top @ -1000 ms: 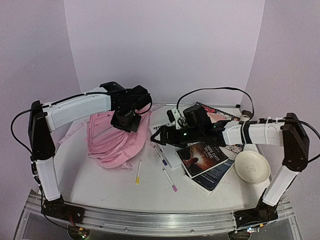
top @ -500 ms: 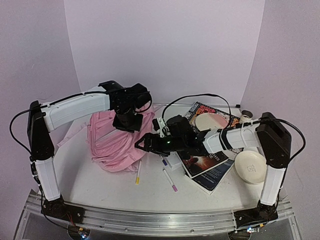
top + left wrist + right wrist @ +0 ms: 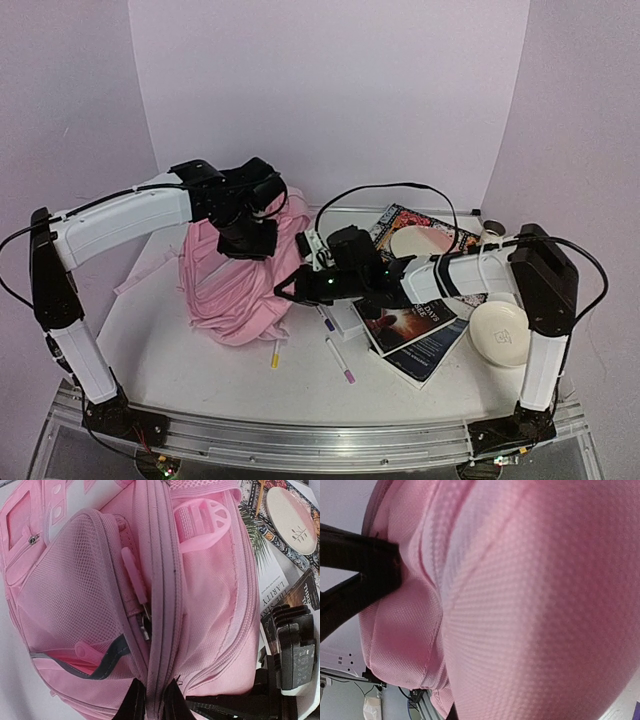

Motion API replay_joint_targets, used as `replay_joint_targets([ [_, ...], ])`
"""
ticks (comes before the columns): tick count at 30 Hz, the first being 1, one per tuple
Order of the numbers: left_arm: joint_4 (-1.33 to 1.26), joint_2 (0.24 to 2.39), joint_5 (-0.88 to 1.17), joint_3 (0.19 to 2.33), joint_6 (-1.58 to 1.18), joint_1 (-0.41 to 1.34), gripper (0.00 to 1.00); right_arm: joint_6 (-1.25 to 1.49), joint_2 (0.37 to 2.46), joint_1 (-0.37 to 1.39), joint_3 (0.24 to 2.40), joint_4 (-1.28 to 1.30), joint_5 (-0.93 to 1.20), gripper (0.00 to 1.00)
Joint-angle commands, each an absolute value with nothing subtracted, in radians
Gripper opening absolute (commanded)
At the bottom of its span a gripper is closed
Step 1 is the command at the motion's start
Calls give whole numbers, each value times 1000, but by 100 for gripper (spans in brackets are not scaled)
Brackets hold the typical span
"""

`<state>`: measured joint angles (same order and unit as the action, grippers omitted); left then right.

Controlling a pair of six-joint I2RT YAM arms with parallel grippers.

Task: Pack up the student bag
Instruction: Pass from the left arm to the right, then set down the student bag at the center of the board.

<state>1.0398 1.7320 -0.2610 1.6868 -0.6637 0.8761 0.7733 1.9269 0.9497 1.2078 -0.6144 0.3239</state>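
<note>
The student bag point(image 3: 232, 292) is a soft pale-pink backpack, lifted into a heap at the left of the table. My left gripper point(image 3: 248, 240) hangs over its top. In the left wrist view the left gripper point(image 3: 154, 702) is shut on a zipped seam of the bag point(image 3: 200, 605), one dark finger on each side of the ridge. My right gripper point(image 3: 288, 290) reaches in from the right and meets the bag's right edge. In the right wrist view pink fabric point(image 3: 530, 610) fills most of the frame, with a dark finger against it at the left; the jaws are shut with cloth across them.
Right of the bag lie several pens point(image 3: 339, 360), a white pad point(image 3: 346, 318), dark magazines point(image 3: 415, 325), a white bowl point(image 3: 500, 332), and a pale plate point(image 3: 420, 242) on a patterned book. A small tin point(image 3: 490, 228) stands at the back right.
My right arm has swung left from over the books to the bag's right edge, and its jaws have closed there. My left arm has drawn the bag's top upward and a little left.
</note>
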Motion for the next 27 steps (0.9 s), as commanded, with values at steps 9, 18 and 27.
replay_joint_targets([
  [9, 875, 1580, -247, 1716, -622, 840, 46, 541, 1724, 844, 1270, -307, 554, 0],
  [18, 804, 1554, -149, 1638, -560, 807, 59, 411, 1657, 787, 1199, -143, 642, 0],
  [27, 662, 1585, -54, 1511, -545, 807, 65, 324, 1647, 763, 1043, -105, 474, 18],
])
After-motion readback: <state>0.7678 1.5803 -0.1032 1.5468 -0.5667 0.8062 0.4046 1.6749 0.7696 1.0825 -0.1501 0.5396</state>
